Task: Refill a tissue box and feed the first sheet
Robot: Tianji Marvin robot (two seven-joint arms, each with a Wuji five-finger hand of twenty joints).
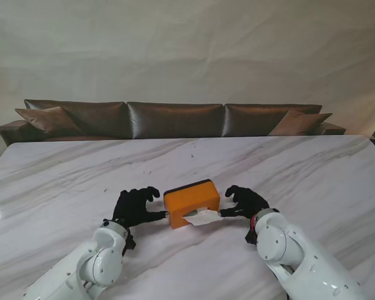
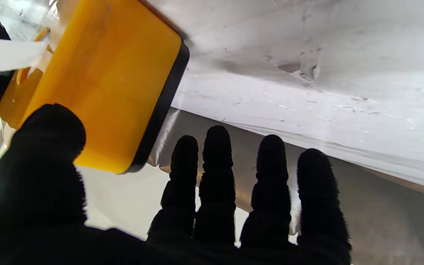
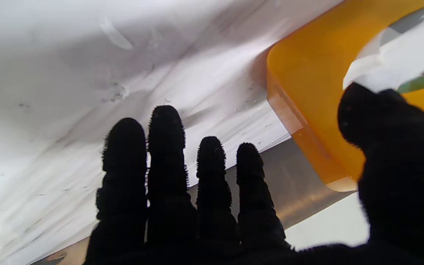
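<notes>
Orange tissue box (image 1: 192,202) lies on the marble table (image 1: 62,175) between 2 gloved hands. Left hand (image 1: 135,207) rests its thumb against the box end, fingers spread, gripping nothing. Right hand (image 1: 244,201) has its thumb tip at the protruding tissue sheet (image 1: 203,217), not pinching it. The sheet is probably soft and tearable: grasp near the slot.

Table (image 1: 287,169): polished white marble look, grey veins, glossy. Tissue box (image 1: 190,197): smooth orange plastic with a soft sheen and a black rim. Tissue (image 1: 203,217): thin white paper, matt, crumpled. Both hands, left hand (image 1: 135,207) and right hand (image 1: 244,201): black knit cloth, matt, fuzzy. Arms (image 1: 94,265): glossy white plastic shell. Sofa (image 1: 175,119): dark brown leather look, slight shine.
</notes>
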